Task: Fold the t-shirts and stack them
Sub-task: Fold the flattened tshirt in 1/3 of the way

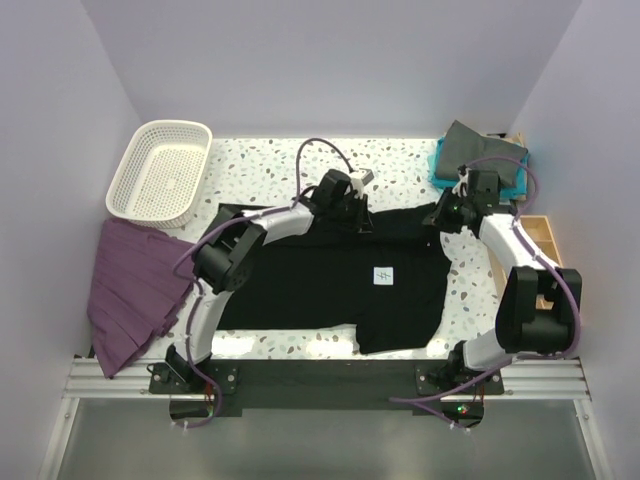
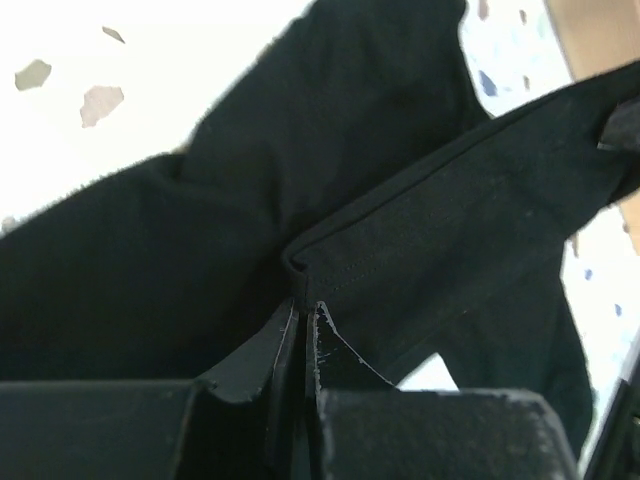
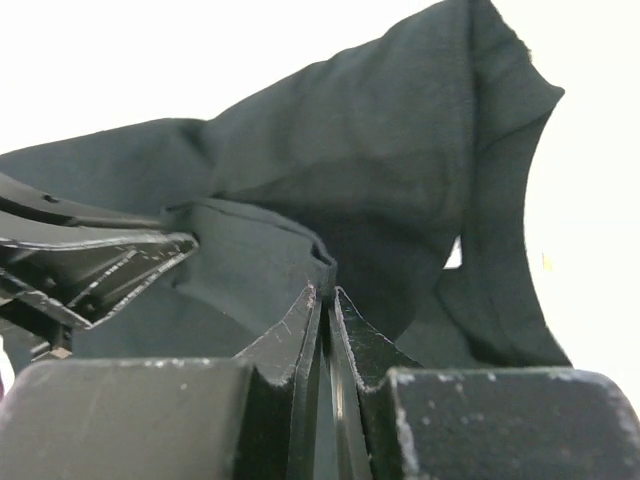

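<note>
The large black t-shirt (image 1: 320, 285) lies spread over the middle of the table, its small white label (image 1: 383, 275) facing up. My left gripper (image 1: 358, 218) is shut on a hem inside the shirt's far edge; the left wrist view shows the hem (image 2: 400, 260) pinched between the jaws (image 2: 303, 305). My right gripper (image 1: 443, 216) is shut on the same hem near the shirt's right end; the right wrist view shows a fold of black cloth (image 3: 300, 250) clamped at the fingertips (image 3: 325, 292). A dark grey t-shirt (image 1: 478, 150) lies on a teal one (image 1: 445, 180) at the far right corner.
A white lattice basket (image 1: 160, 170) stands at the far left. A purple pleated cloth (image 1: 130, 285) lies at the left edge. A wooden tray (image 1: 545, 240) sits at the right edge behind the right arm.
</note>
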`<state>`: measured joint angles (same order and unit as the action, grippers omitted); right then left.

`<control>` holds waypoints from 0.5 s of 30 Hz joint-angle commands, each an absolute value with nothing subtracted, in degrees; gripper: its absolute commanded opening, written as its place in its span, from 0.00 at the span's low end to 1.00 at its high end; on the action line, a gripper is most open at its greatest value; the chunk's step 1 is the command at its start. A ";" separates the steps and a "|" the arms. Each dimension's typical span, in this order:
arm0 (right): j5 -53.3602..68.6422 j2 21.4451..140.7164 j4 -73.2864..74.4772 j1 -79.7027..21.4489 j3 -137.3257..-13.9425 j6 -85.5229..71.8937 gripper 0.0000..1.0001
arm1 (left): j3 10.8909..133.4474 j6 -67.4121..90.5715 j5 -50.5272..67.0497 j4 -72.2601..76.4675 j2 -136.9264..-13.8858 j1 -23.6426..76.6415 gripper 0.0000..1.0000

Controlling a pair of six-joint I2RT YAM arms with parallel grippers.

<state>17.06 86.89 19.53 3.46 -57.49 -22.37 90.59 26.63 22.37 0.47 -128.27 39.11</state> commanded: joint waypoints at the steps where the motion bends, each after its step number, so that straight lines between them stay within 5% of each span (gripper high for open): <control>1: 20.04 82.27 24.51 3.69 -57.13 -19.43 0.11 | 84.74 28.12 24.43 7.47 -119.80 39.55 0.06; 11: 24.25 77.62 35.50 3.60 -52.74 -14.68 0.17 | 72.87 30.23 31.46 13.00 -114.26 40.34 0.09; 13: 26.80 76.47 35.60 3.25 -50.63 -15.90 0.29 | 69.80 30.85 33.65 13.62 -113.82 40.52 0.18; 15: 27.07 74.63 36.12 2.99 -48.79 -16.43 0.29 | 68.12 30.85 34.36 12.92 -113.21 40.52 0.29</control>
<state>22.72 79.18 32.84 3.40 -51.33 -16.51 71.85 29.58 29.71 10.28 -116.57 40.01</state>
